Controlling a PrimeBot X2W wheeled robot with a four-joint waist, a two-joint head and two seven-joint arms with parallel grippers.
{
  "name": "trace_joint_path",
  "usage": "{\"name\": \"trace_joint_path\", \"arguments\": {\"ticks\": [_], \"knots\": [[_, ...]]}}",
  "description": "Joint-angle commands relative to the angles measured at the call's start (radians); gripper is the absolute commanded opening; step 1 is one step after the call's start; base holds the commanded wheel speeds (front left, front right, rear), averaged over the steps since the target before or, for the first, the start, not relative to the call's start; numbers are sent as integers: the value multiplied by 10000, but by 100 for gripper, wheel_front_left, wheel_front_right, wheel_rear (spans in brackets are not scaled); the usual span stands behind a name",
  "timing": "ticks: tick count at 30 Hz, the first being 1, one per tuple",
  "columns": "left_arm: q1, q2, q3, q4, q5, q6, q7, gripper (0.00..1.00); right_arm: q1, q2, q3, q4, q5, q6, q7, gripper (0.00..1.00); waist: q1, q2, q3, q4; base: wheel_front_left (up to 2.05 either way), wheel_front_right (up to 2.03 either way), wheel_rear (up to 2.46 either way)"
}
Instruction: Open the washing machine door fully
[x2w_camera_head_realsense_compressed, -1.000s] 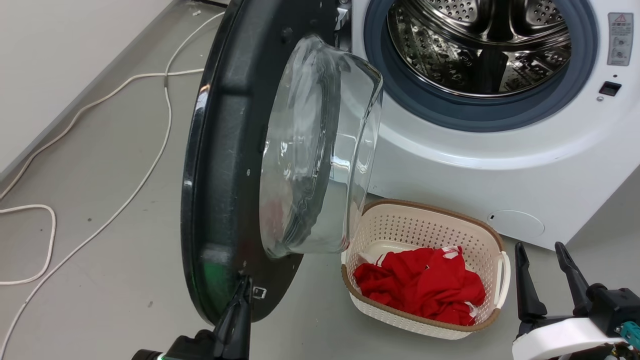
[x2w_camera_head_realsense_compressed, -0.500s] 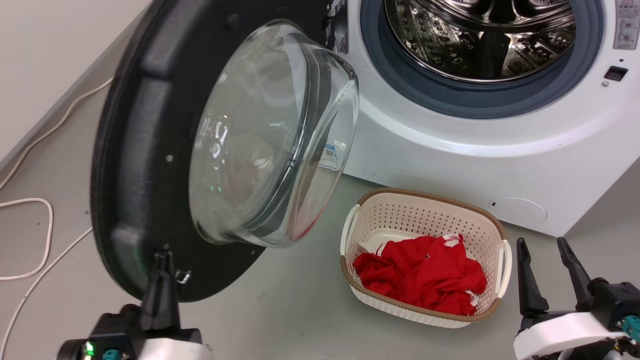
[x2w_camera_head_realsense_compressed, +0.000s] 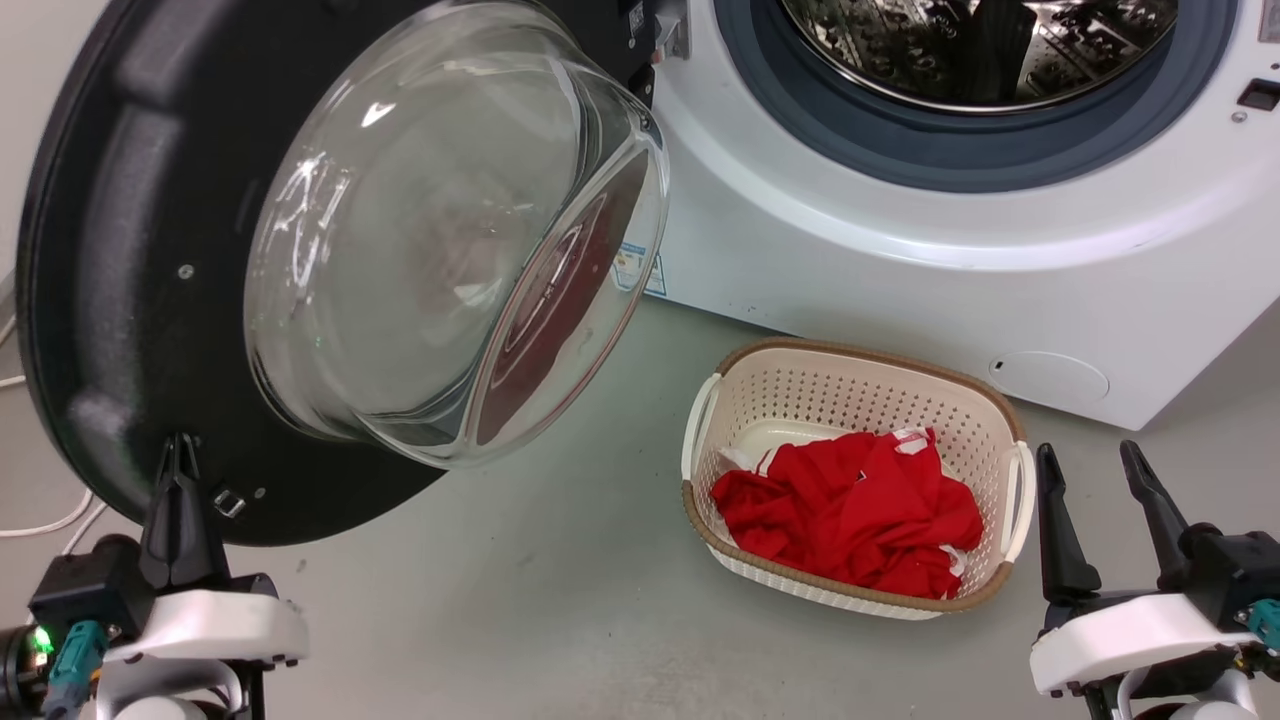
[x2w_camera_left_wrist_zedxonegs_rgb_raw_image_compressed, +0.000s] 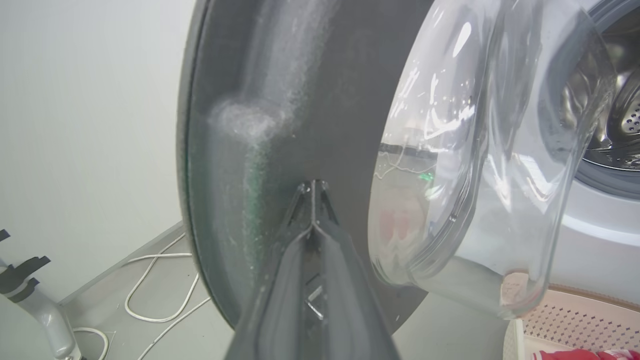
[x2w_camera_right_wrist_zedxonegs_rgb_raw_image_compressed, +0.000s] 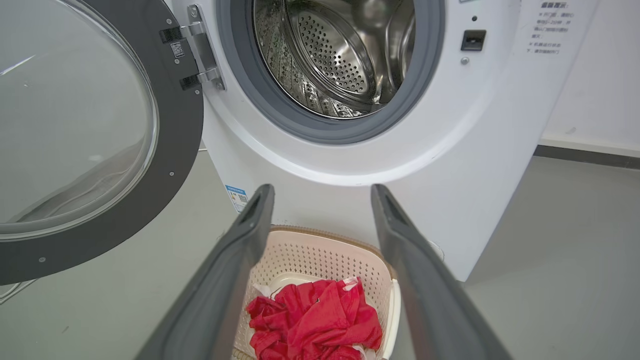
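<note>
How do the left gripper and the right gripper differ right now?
The left gripper is shut, fingers together; the right gripper is open, fingers apart. The left gripper's tips meet the washing machine door near its lower edge; the right gripper touches nothing, beside the laundry basket. Both have long dark fingers.

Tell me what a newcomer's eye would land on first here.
The washing machine door, a black disc with a bulging glass bowl, stands wide open at the head view's left, the left gripper at its lower edge, fingers together. Right of it, the red cloth in the cream basket on the floor before the washing machine.
</note>
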Motion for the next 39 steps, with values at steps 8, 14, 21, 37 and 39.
{"name": "trace_joint_path", "arguments": {"ticks": [8, 14, 21, 37, 39], "knots": [[-1252, 379, 704, 1023, -343, -267, -75, 0, -284, 16, 32, -209, -213, -7, 155, 100, -1, 0, 469, -118, 0, 0, 0], [-2195, 736, 1169, 2074, -580, -625, -88, 0, -448, -72, 57, -339, -278, -7, 277, 100, -1, 0, 801, -190, 0, 0, 0], [-3133, 1184, 1595, 3286, -698, -1091, -75, 0, -622, -254, 118, -399, -215, -7, 373, 100, -1, 0, 1070, -270, 0, 0, 0], [-3357, 1076, 2169, 4042, -91, -1516, -78, 0, -405, -179, 207, -79, -137, -7, 151, 100, -1, 0, 521, -246, 0, 0, 0], [-3069, 946, 2222, 3719, 92, -1455, -79, 0, -355, -143, 211, 11, -117, -7, 86, 100, -1, 0, 305, -258, 0, 0, 0]]}}
